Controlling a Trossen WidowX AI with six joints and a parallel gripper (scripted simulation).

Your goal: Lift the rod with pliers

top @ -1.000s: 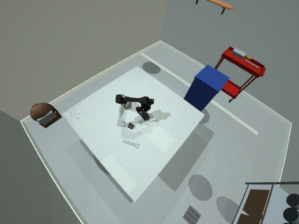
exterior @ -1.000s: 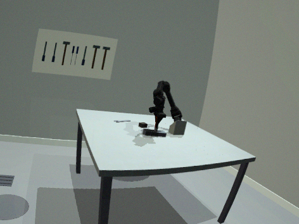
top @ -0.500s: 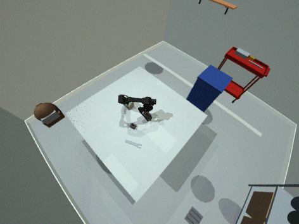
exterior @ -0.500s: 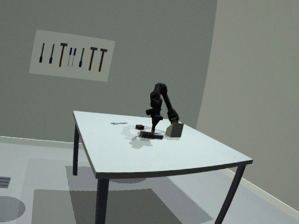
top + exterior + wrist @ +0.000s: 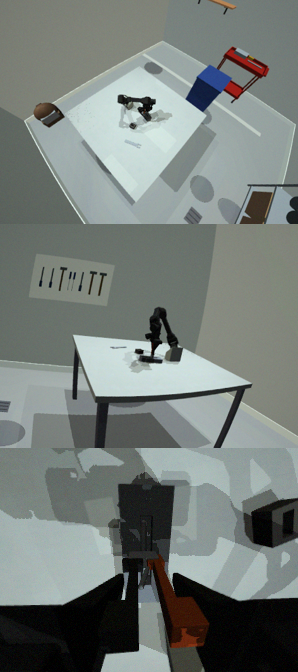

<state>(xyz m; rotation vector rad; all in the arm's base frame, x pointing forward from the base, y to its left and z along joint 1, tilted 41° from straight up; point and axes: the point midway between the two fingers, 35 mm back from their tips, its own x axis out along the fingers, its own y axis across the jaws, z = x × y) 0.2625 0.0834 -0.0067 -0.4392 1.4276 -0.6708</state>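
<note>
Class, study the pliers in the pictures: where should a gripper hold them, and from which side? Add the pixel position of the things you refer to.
Best held by the two handles, one black (image 5: pixel 120 623), one orange (image 5: pixel 187 620), coming from above with a finger outside each. They stand up from the dark block (image 5: pixel 151 359) (image 5: pixel 131 503), jaws down, and the handles spread apart at the top, so closing fingers would likely squeeze them together.
</note>
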